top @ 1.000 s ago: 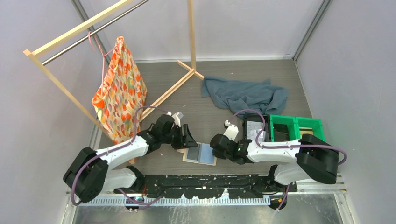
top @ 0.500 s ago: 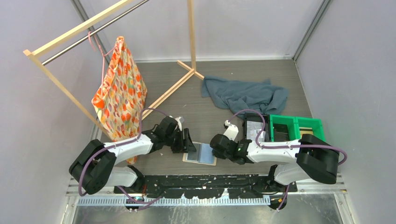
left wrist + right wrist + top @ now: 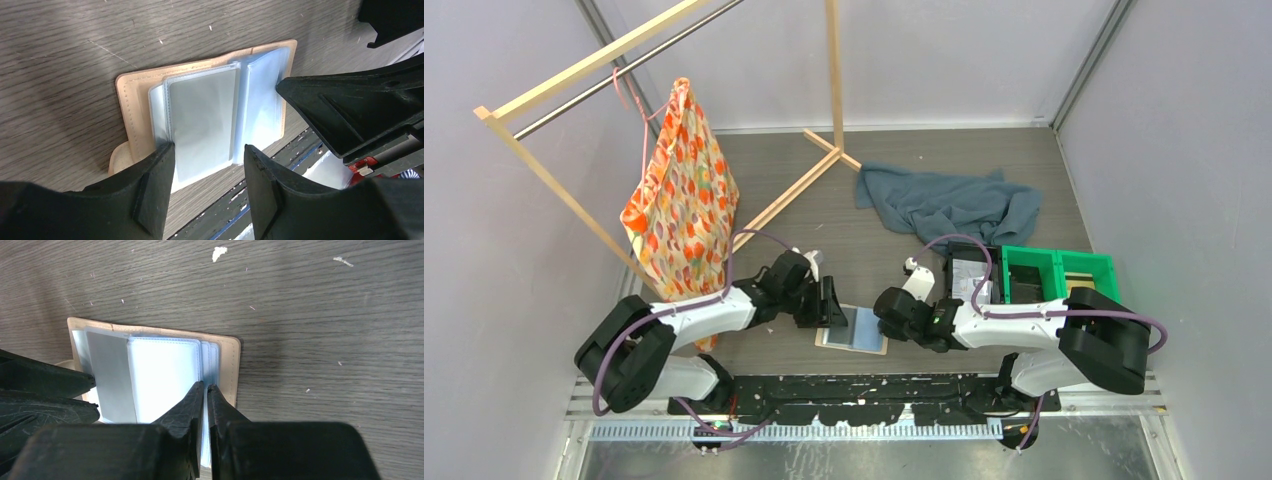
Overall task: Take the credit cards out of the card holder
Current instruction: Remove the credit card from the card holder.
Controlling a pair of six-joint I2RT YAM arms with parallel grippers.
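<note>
Progress: early by the look; card holder [image 3: 131,105] opened, no card seen lying free, grey credit card [image 3: 200,120] inside the sleeves [image 3: 165,375]; every pull yet to do.
Place: holder flat at 6 o'clock of the wood-grain table [image 3: 874,260].
Left gripper [image 3: 209,150]: at holder's 9 o'clock, spread astride the card.
Right gripper [image 3: 205,386]: at 3 o'clock, pressed together, tips on sleeves; pinch unclear.
Materials: stitched tan cover, rounded tab; glossy translucent sleeves; thin rectangular card.

- Top external view: fixed, high above the near edge, facing steeply down over the whole tabletop [image 3: 864,265]; distant.
- Left wrist view: very close, facing down past the left claw [image 3: 209,152] onto the card holder [image 3: 200,115].
- Right wrist view: equally close, facing down past the right claw [image 3: 206,386].
- Common ground: all three views take in the open card holder and adjoining tabletop.
</note>
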